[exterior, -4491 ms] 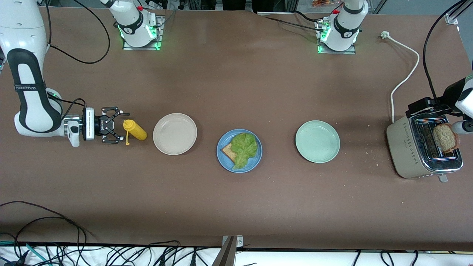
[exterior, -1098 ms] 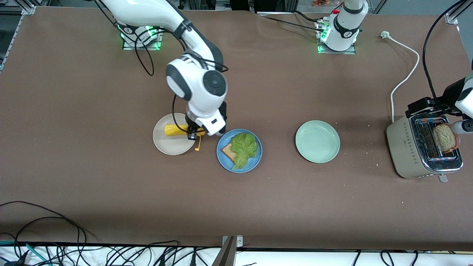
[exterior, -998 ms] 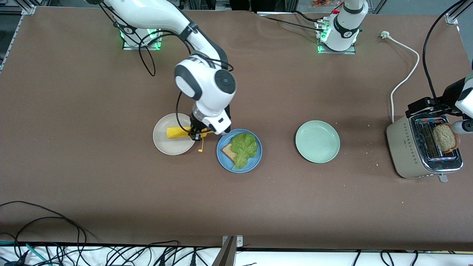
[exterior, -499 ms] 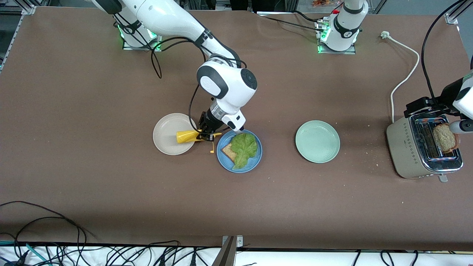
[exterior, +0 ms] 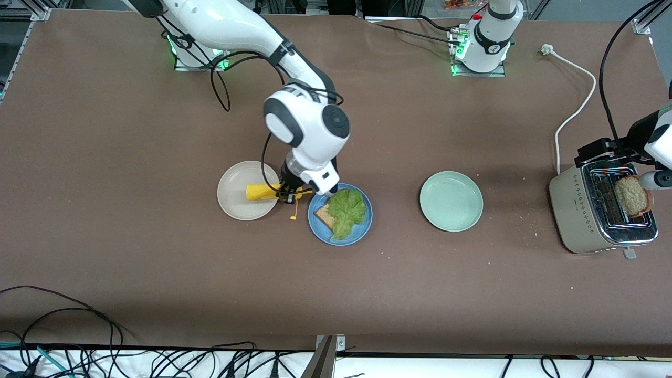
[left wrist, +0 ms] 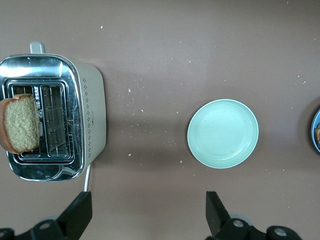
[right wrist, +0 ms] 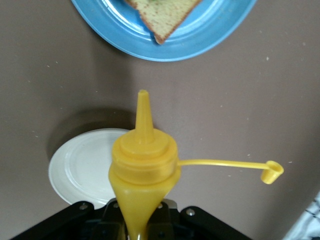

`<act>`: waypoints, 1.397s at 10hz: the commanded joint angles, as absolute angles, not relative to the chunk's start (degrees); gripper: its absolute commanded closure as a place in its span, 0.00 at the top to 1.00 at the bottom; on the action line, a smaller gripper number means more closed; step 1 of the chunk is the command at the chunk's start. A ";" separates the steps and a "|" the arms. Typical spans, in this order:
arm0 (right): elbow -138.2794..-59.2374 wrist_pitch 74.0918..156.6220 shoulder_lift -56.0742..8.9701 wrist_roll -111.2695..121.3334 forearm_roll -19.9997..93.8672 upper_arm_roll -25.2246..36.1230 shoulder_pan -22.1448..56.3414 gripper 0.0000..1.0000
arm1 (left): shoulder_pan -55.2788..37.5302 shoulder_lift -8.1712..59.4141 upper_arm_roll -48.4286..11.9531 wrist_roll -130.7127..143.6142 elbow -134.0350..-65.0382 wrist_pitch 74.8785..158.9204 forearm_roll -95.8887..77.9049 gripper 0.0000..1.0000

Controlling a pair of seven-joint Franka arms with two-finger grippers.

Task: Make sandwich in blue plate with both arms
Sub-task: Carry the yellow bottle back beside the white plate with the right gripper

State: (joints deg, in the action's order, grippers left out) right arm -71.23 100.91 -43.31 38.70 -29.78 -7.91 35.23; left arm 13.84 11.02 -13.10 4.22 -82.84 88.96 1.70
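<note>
The blue plate point(exterior: 340, 214) holds one toast slice point(exterior: 324, 216) under a green lettuce leaf point(exterior: 346, 209); its rim also shows in the right wrist view point(right wrist: 165, 47). My right gripper point(exterior: 287, 195) point(right wrist: 142, 222) is shut on a yellow squeeze bottle point(exterior: 261, 192) point(right wrist: 144, 160), held sideways over the gap between the beige plate and the blue plate, nozzle toward the blue plate, cap point(right wrist: 270, 172) hanging open. A second toast slice point(exterior: 632, 195) point(left wrist: 20, 124) stands in the toaster. My left gripper point(left wrist: 147, 220) is open and empty, high over the table beside the toaster.
A beige plate point(exterior: 233, 202) lies toward the right arm's end, a pale green plate point(exterior: 451, 201) point(left wrist: 223, 133) toward the left arm's end. The toaster point(exterior: 577, 210) point(left wrist: 95, 120) stands at the left arm's end, its white cord point(exterior: 575, 107) running toward the bases.
My right gripper picked the yellow bottle off the table, carried it over the beige plate to the blue plate's edge, then drew back slightly. The left arm has not moved.
</note>
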 commanded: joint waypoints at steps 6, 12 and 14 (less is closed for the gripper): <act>-93.50 117.42 -28.22 64.62 9.70 -7.82 14.53 0.05 | 19.93 11.33 -12.30 -4.37 -83.23 86.93 0.70 1.00; -98.69 106.37 -28.12 102.86 33.02 -7.65 -2.52 0.05 | 27.50 14.75 -12.22 -12.56 -84.02 86.57 1.41 1.00; -99.23 101.54 -30.83 114.38 37.86 -7.47 -6.92 0.06 | 29.53 17.13 -12.22 -13.53 -84.02 86.57 4.20 1.00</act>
